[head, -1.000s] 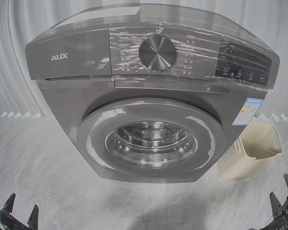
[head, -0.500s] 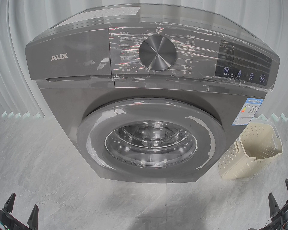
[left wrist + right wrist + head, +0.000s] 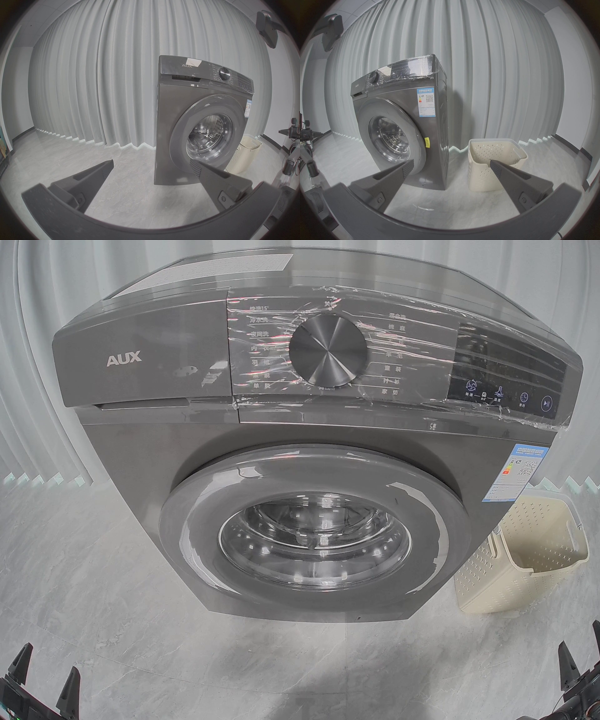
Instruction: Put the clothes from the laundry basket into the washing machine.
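The grey washing machine [image 3: 312, 434] stands on the marble floor [image 3: 125, 615], its round door [image 3: 200, 521] shut. The cream laundry basket [image 3: 531, 552] sits upright just beside it, on the robot's right. Low in front, the left hand [image 3: 49, 665] and the right hand [image 3: 581, 640] are spread wide, each holding nothing.
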You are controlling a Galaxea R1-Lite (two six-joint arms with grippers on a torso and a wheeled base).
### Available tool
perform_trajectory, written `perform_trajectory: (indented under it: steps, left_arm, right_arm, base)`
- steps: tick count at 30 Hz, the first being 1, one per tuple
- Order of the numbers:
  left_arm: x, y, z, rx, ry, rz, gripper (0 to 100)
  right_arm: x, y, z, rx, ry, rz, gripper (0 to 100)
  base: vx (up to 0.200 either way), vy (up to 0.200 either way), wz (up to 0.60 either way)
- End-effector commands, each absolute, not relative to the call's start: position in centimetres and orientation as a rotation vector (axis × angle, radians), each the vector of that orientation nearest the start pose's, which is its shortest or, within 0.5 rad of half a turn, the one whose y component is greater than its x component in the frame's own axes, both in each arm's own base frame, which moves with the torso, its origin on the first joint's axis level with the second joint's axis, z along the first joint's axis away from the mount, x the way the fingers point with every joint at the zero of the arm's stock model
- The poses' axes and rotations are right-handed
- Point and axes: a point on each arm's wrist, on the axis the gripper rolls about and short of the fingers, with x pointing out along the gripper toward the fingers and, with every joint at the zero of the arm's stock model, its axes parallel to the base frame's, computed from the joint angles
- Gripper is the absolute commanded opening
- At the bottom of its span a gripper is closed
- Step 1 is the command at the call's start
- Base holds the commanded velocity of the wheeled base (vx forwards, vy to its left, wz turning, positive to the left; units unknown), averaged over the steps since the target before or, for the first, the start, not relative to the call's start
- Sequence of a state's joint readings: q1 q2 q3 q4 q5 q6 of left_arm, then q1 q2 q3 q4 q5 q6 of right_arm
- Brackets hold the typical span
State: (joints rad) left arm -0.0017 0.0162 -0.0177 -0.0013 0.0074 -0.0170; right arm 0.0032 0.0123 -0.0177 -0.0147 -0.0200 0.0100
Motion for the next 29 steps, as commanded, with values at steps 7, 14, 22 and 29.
perform_trajectory:
  steps: [7,14,22,29]
  left_arm:
    - [-2.27,0.02,7.61,-0.020,0.000,0.006,100]
    - [-2.27,0.02,7.61,-0.020,0.000,0.005,100]
    - [-2.27,0.02,7.61,-0.018,0.000,0.006,100]
    - [-2.28,0.02,7.61,-0.008,-0.002,0.008,100]
  right_arm:
    - [-2.28,-0.03,7.53,0.009,0.002,-0.003,100]
    - [-2.28,0.00,7.53,0.006,0.002,0.011,100]
    - [-2.28,0.00,7.55,0.003,0.000,0.012,100]
    - [-2.28,0.00,7.55,0.003,0.000,0.012,100]
  base:
    - [0.000,0.000,0.00]
    - [0.000,0.000,0.00]
    - [0.000,0.000,0.00]
    - [0.000,0.000,0.00]
